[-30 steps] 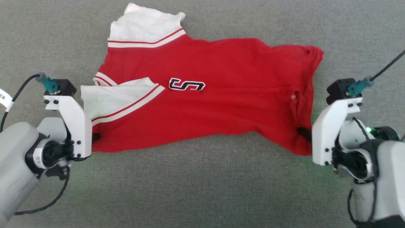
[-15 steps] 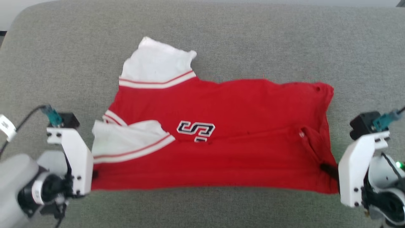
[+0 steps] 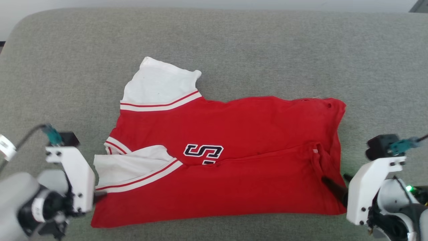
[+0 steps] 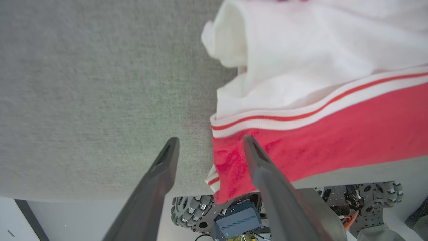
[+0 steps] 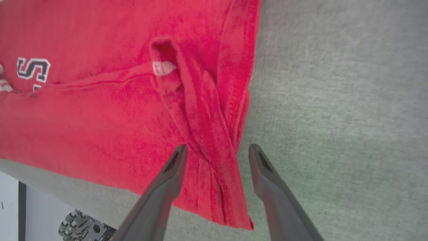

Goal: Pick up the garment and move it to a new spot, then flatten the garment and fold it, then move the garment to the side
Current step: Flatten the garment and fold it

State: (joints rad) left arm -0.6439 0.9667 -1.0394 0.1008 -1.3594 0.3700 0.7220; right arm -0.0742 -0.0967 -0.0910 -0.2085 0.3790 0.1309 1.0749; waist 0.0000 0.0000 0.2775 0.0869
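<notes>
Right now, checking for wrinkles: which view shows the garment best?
Head view: the garment lies whole on the grey surface. Left wrist view gives just its white sleeve and corner; right wrist view, its twisted edge.

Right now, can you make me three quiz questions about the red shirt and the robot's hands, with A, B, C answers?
1. Where is the garment lying?
A. On the grey fabric surface
B. In a basket
C. On a hanger

2. What colour are its sleeves?
A. Blue
B. White
C. Green

3. How are the left gripper and the right gripper?
A. Both shut
B. One open, one shut
C. Both open

Answers:
1 A: it lies spread out on the grey surface.
2 B: both short sleeves are white, edged with red-and-white stripes.
3 C: each wrist view shows the two fingers apart, with a shirt corner between them.
</notes>
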